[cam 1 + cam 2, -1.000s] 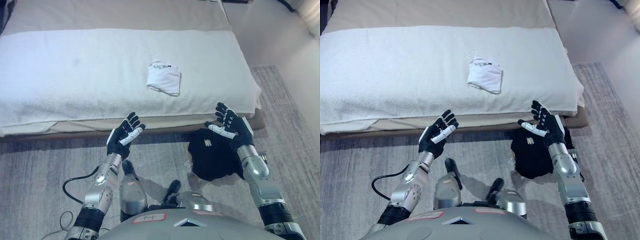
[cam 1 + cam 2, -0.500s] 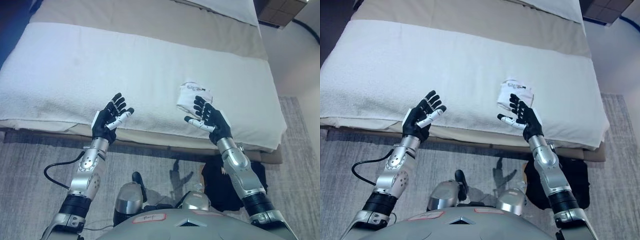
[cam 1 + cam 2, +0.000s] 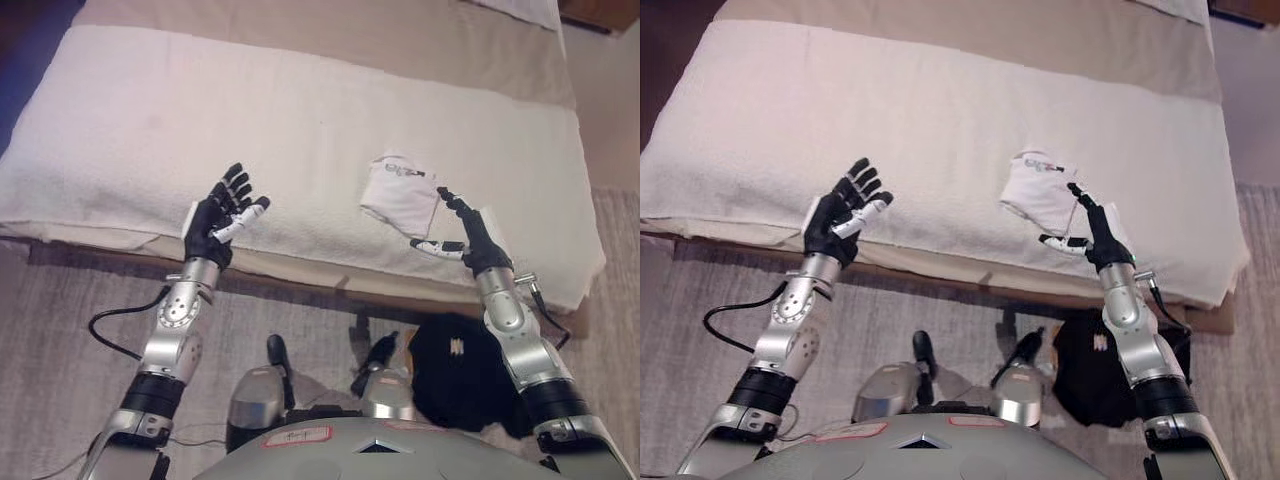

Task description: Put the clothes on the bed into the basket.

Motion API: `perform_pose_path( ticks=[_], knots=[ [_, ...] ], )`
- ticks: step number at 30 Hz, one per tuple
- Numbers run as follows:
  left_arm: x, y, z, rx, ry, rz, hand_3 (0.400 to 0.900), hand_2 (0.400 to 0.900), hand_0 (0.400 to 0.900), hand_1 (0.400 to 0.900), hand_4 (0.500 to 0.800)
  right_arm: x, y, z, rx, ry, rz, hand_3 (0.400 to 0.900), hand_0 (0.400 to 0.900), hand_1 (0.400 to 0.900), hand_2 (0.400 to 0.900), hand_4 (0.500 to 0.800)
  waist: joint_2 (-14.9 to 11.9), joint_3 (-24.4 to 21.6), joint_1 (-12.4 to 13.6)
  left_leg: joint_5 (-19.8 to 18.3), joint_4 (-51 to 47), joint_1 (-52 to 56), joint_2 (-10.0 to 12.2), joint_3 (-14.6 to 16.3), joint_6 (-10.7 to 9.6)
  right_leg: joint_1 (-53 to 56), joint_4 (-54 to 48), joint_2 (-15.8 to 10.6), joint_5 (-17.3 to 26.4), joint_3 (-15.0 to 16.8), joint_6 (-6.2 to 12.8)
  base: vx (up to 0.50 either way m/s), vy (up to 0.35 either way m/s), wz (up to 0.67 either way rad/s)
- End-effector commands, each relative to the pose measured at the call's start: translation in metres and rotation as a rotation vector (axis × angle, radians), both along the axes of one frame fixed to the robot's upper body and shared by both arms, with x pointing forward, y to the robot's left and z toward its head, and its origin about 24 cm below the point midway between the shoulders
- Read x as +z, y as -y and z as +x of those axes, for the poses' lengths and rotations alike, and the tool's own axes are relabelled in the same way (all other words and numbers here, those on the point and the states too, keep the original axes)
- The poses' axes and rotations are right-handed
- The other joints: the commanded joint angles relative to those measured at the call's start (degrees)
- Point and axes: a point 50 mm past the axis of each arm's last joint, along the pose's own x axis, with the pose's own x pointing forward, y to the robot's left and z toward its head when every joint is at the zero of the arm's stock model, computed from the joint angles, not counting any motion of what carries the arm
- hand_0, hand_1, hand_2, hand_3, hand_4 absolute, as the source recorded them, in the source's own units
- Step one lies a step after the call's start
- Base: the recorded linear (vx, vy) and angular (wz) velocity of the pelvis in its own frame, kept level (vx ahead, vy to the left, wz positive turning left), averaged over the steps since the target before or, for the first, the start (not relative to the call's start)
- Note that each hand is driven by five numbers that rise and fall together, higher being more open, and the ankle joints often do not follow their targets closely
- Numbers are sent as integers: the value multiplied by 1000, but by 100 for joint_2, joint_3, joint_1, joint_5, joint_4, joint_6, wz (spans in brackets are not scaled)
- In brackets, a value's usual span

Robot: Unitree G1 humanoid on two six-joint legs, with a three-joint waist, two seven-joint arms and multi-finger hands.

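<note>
Since half a second ago the right hand has swung out to the right side of the small crumpled white garment; before, it hung in front of the cloth. The camera has shifted too, so the bed sits differently in both views. The right hand's fingers are straight and spread, tips just beside the garment's right edge; actual contact cannot be told. It holds nothing. The left hand is raised above the near edge of the wide bed under its white textured cover, well apart from the garment, palm turned inward, fingers spread wide and empty. The garment lies on the right half of the cover, near the front edge, bunched with some dark print on its upper side. A beige sheet band runs across the bed beyond the white cover. On the grey carpeted floor below the right forearm, just in front of the bed, sits a black rounded soft basket with a small white mark on it.
</note>
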Motion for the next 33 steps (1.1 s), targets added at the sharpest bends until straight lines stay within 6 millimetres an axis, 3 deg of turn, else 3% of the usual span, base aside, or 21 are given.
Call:
perform_pose_path(
  ticks=[1, 2, 3, 4, 6, 9, 10, 12, 13, 15, 17, 21, 22, 26, 29, 33],
  knots=[
    [52, 25, 21, -75, 287, -77, 900, 900, 900, 900, 800, 79, 15, 37, 0, 328, -182, 900, 900, 900, 900, 800, 269, -67, 50, -1178, 1342, 207, 853, 186, -317, -65, 429, 66, -202, -18, 162, 362, -439, -7],
    [49, 30, 19, -82, 277, -115, 900, 900, 900, 900, 800, 83, 15, 42, 13, 326, -228, 900, 900, 900, 900, 800, 359, 71, 188, -943, 2674, -291, 1032, 200, -400, 119, 352, 286, -478, -64, -98, 131, -230, -6],
    [49, 30, 20, -81, 280, -118, 900, 900, 900, 900, 800, 84, 15, 43, 14, 328, -230, 900, 900, 900, 900, 800, 430, 62, 169, -1024, 2878, -423, 1144, 141, -431, 103, 342, 375, -500, -91, -137, 197, -346, -1],
    [50, 33, 19, -88, 283, -133, 900, 900, 900, 900, 800, 87, 17, 45, 6, 335, -257, 900, 900, 900, 900, 800, 500, 172, 254, -826, 3589, -793, 1244, 127, -526, 206, 272, 525, -683, -111, -300, 106, -231, 15],
    [49, 38, 16, -104, 279, -160, 900, 900, 900, 900, 800, 97, 23, 48, 6, 350, -344, 900, 900, 900, 900, 800, 550, 323, 318, -697, 3926, -1178, 1411, 284, -637, 389, 165, 694, -902, -275, -452, 164, -266, 30],
    [43, 45, 14, -125, 250, -161, 900, 900, 900, 900, 800, 100, 38, 52, -39, 331, -426, 900, 900, 900, 900, 800, 559, 356, 320, -497, 2805, -1294, 1605, 640, -661, 553, -19, 790, -929, -475, -443, 196, -83, 37],
    [37, 44, 11, -121, 224, -158, 900, 900, 900, 900, 800, 102, 41, 58, -63, 332, -448, 900, 900, 900, 900, 800, 629, 367, 372, 227, 1588, -1277, 1922, 810, -889, 610, -80, 863, -913, -518, -359, 245, 71, 10],
    [35, 40, 10, -103, 215, -161, 900, 900, 900, 900, 800, 107, 39, 66, -64, 342, -462, 900, 900, 900, 900, 800, 701, 465, 395, 1106, 542, -1170, 2265, 1070, -1110, 606, -82, 855, -917, -535, -321, 143, 99, -7],
    [36, 40, 10, -100, 217, -163, 900, 900, 900, 900, 800, 108, 39, 67, -61, 344, -464, 900, 900, 900, 900, 800, 716, 475, 391, 1230, 393, -1106, 2265, 1097, -1137, 596, -80, 884, -924, -523, -339, 74, 108, -8],
    [39, 38, 9, -111, 229, -182, 900, 900, 900, 900, 800, 117, 36, 73, -49, 365, -474, 900, 900, 900, 900, 800, 900, 555, 405, 929, 457, -1014, 2138, 1092, -1073, 529, -34, 793, -919, -473, -274, 63, 153, -13],
    [43, 38, 10, -114, 246, -192, 900, 900, 900, 900, 800, 121, 38, 76, -51, 365, -485, 900, 900, 900, 900, 800, 925, 578, 418, 878, 541, -1091, 2083, 1141, -1053, 452, -12, 738, -859, -417, -262, -1, 118, -18],
    [58, 44, 16, -158, 308, -192, 900, 900, 900, 900, 800, 141, 31, 98, -74, 408, -424, 900, 900, 900, 900, 800, 821, 924, 548, 764, 1236, -1921, 2131, 1105, -1035, -179, 259, 545, -748, -217, -313, -114, 84, -16],
    [62, 48, 18, -178, 323, -196, 900, 900, 900, 900, 800, 147, 34, 107, -95, 388, -408, 900, 900, 900, 900, 800, 795, 1047, 640, 696, 1299, -2138, 2056, 1043, -993, -471, 413, 479, -720, -197, -293, -61, 72, -7],
    [69, 50, 22, -174, 347, -191, 900, 900, 900, 900, 800, 165, 33, 118, -111, 410, -383, 900, 900, 900, 900, 800, 747, 1174, 643, 635, 1426, -2467, 2055, 1030, -938, -884, 775, 366, -772, -204, -309, -32, 67, 4],
    [76, 55, 27, -199, 365, -183, 900, 900, 900, 900, 800, 172, 47, 127, -182, 353, -357, 900, 900, 900, 900, 800, 757, 1363, 732, 558, 1535, -2755, 2002, 919, -888, -1222, 1084, 262, -846, -257, -316, -26, 35, 14],
    [82, 58, 32, -216, 378, -171, 900, 900, 900, 900, 800, 195, 57, 135, -252, 349, -324, 900, 900, 900, 900, 800, 790, 1509, 767, 505, 1633, -3056, 1965, 790, -852, -1519, 1340, 149, -906, -323, -313, -11, 25, 12]
  ],
)
